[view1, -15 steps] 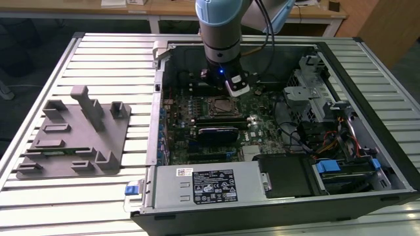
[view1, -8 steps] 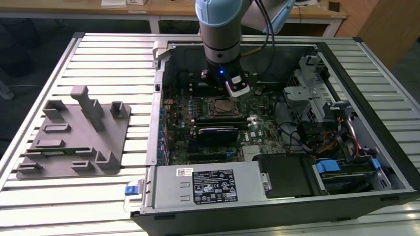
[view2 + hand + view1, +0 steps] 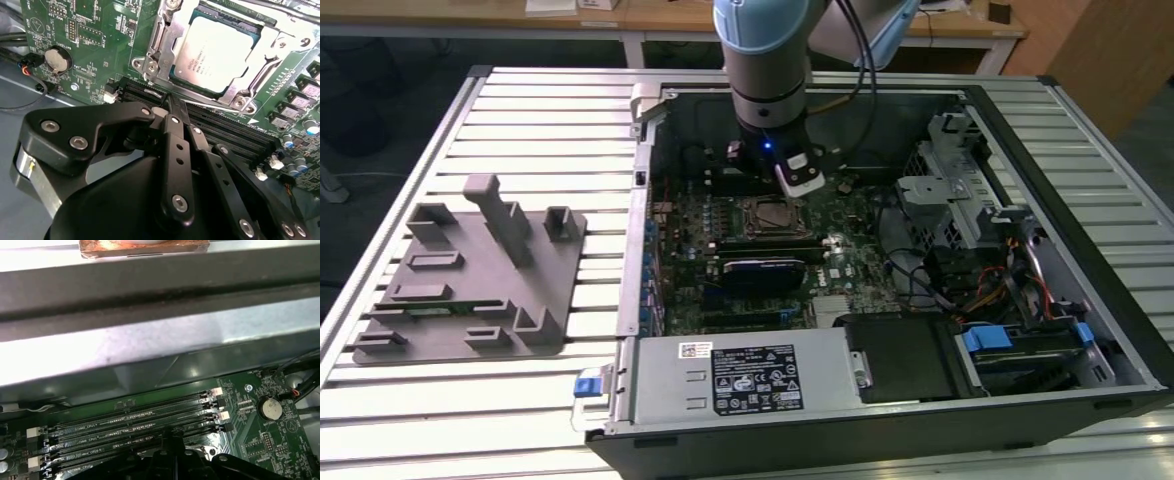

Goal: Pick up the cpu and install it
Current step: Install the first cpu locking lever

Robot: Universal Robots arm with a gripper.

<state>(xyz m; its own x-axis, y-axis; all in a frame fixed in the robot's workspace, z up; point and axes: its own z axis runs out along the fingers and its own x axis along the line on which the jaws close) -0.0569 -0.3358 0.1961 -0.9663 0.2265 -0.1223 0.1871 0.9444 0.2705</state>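
Slatted metal counter (image 3: pixel 520 110) carries an open computer case (image 3: pixel 1067 150) with the motherboard (image 3: pixel 90 40) exposed, and a grey holder block (image 3: pixel 467 280) lies on the slats outside the case, well apart from the end effector.

Location of the cpu (image 3: pixel 217 52): it lies flat in the socket on the motherboard, silvery top upward, framed by the metal retention bracket (image 3: pixel 150 65) that surrounds it. In the second wrist view the cpu sits just beyond the fingertips of the end effector (image 3: pixel 176 107), directly ahead along the line in which the fingers point. The chip is square, so no long axis governs the approach; its edges run parallel to the socket frame.

State of the end effector: the two black fingers are pressed together with no gap and nothing between them. The tips hang above the memory slots (image 3: pixel 220 125), which lie between the end effector and the socket. The tips do not touch the cpu.

Containers: the socket holds the cpu; the memory slots appear empty in both wrist views. A coin cell (image 3: pixel 58 59) sits in its round holder to one side of the fingers.

In the exterior view the arm (image 3: pixel 774 60) stands upright over the socket area (image 3: pixel 770 212).
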